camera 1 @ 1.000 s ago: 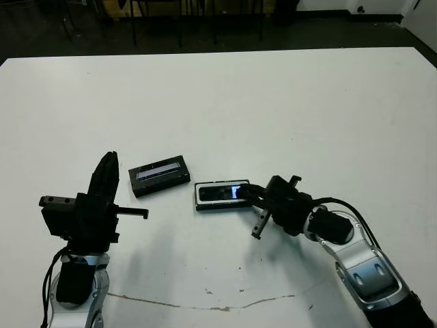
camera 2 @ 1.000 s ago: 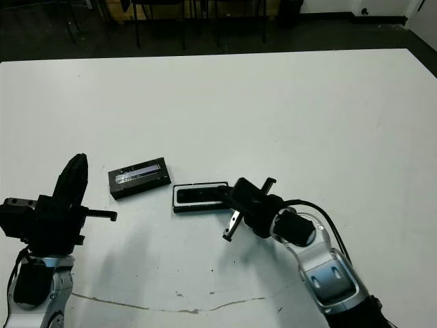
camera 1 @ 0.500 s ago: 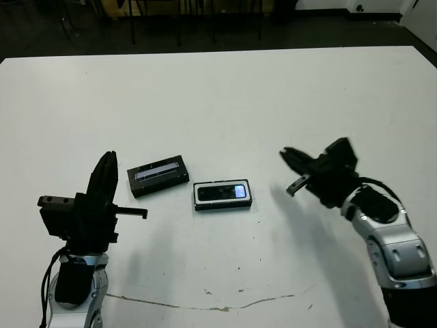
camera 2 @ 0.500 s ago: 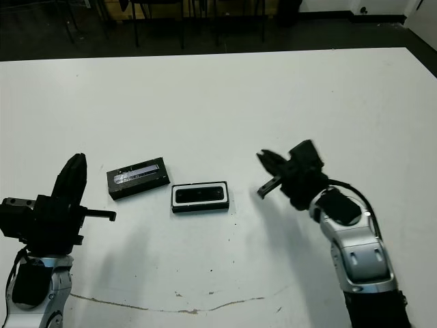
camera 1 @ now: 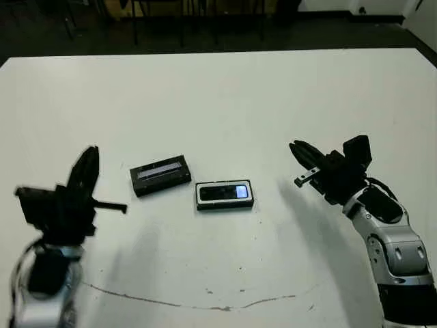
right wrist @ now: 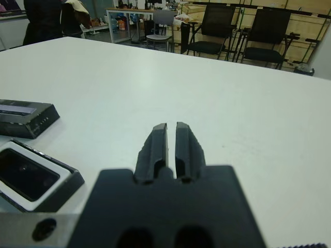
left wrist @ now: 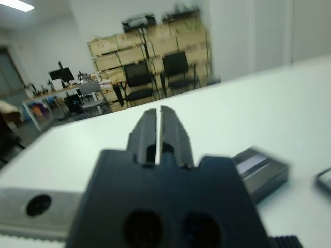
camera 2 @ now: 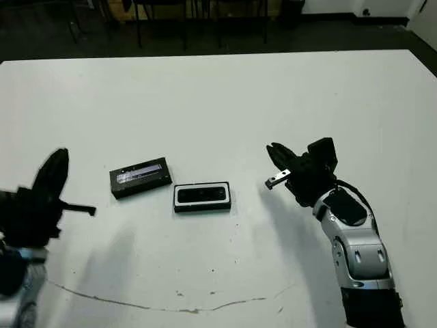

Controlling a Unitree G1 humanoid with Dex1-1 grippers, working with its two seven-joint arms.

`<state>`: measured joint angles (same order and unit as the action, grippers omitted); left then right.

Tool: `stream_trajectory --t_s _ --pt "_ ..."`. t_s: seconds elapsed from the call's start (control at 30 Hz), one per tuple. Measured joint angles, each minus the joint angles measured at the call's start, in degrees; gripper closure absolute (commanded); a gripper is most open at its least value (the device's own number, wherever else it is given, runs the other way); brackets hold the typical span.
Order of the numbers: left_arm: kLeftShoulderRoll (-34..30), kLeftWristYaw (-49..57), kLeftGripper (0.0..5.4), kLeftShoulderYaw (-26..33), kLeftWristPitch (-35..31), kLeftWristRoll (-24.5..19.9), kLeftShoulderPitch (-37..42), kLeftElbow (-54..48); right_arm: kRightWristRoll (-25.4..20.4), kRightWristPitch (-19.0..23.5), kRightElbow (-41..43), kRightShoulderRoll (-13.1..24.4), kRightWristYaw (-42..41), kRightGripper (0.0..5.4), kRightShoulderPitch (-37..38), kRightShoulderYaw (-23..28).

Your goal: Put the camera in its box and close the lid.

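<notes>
The box (camera 1: 199,197), a black tray with a white lining, lies near the table's middle with the camera (camera 1: 222,193) flat inside it, bluish window toward the right. The lid (camera 1: 160,175), a black slab with a silvery strip, rests on the table just left of the box, apart from it. My right gripper (camera 1: 295,146) hovers to the right of the box, shut and holding nothing. My left gripper (camera 1: 91,153) is raised left of the lid, also shut and holding nothing. In the right wrist view the box (right wrist: 61,192) and lid (right wrist: 27,118) lie beside the fingers (right wrist: 158,139).
A thin crack line (camera 1: 205,302) runs across the white table near its front edge. Chairs and shelves (left wrist: 155,57) stand beyond the table's far edge. A person (right wrist: 44,18) stands in the background.
My right gripper drew back from the box's right end, rising and moving right, leaving the camera in the box. My left arm shifted left. Box and lid stayed put.
</notes>
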<state>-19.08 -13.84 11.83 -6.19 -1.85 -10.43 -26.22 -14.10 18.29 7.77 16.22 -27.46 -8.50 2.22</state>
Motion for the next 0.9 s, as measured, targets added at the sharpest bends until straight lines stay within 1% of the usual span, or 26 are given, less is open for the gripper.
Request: stream_trajectory --t_s 0.07,0.13,0.23,0.37,0.47,0.57,0.73,0.9 --pt "-5.6 -4.4 4.97 0.8 -3.8 -0.8 3.8 1.7 0.0 0.0 -0.2 0.3 -0.3 5.40 0.0 0.1" --pt "-9.3 -7.8 4.61 1.2 -5.8 -2.2 7.3 3.6 0.0 0.0 -0.3 0.9 -0.7 5.40 -0.1 0.2" --pt "-12.5 -12.3 4.05 0.6 -7.5 -3.7 11.5 7.1 -0.1 0.6 -0.1 1.9 -0.9 5.40 -0.2 0.7" --pt "-15.9 -19.0 3.31 -1.7 -12.4 -6.7 17.9 12.8 -0.8 2.1 0.2 3.0 -1.0 5.40 -0.7 1.4" --pt "-16.9 -22.3 2.75 -4.0 -14.2 -7.5 21.9 17.3 -2.2 2.2 0.0 3.1 -1.3 5.40 -1.4 2.1" --pt "-16.9 -24.8 2.15 -5.6 -14.1 -8.3 24.4 20.8 -3.4 2.2 -0.3 3.4 -1.7 5.40 -2.2 2.8" --pt "-16.9 -31.0 1.25 -6.9 -13.2 -11.8 26.3 25.8 -4.0 3.9 -0.4 4.1 -1.8 5.40 -2.4 3.5" --pt "-17.7 -37.1 0.30 -9.8 -13.0 -11.8 27.3 28.1 -4.2 3.8 -1.5 4.6 -2.2 5.40 -2.5 3.6"
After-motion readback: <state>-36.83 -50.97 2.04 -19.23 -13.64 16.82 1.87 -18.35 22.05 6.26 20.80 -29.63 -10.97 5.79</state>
